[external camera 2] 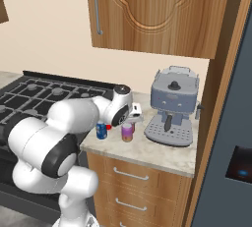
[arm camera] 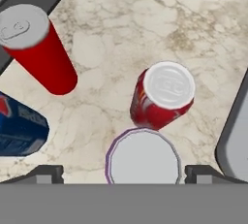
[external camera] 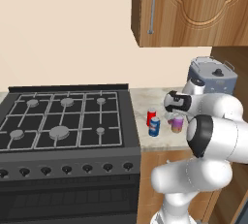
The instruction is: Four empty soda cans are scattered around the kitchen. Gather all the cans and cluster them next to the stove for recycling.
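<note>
**Clerk:** Kitchen wall, cream, with wooden wall cupboards [external camera 2: 152,14] above. Largest item on the list?

**Checker:** Stove [external camera: 63,121], black, six grey burners, knob row along the front; its left edge was cut off in the left base view. Next, marble counter [external camera 2: 162,155] to its right, over wooden drawers. Then a grey-blue coffee machine [external camera 2: 172,105] at the counter's far end; the arm [external camera: 213,136] hid its lower half in the left base view.

**Clerk:** Cans?

**Checker:** Four, all upright on the counter, clustered just beside the stove. Red can [arm camera: 38,48] stood nearest the stove edge. Blue-and-white can [arm camera: 19,128] sat next to it, cut off at the hand view's left edge. Reddish-pink can [arm camera: 162,97] stood further along the counter. Pale pink-lilac can [arm camera: 143,157] stood close beside that one, showing little more than its silvery top in the hand view; whether the two touched was hard to tell.

**Clerk:** Gripper?

**Checker:** Gripper [arm camera: 123,172] hovered directly above the pink-lilac can, jaws spread wide. Fingertips [arm camera: 46,173] stood either side of the can's top, clear of it. Nothing held.
</note>
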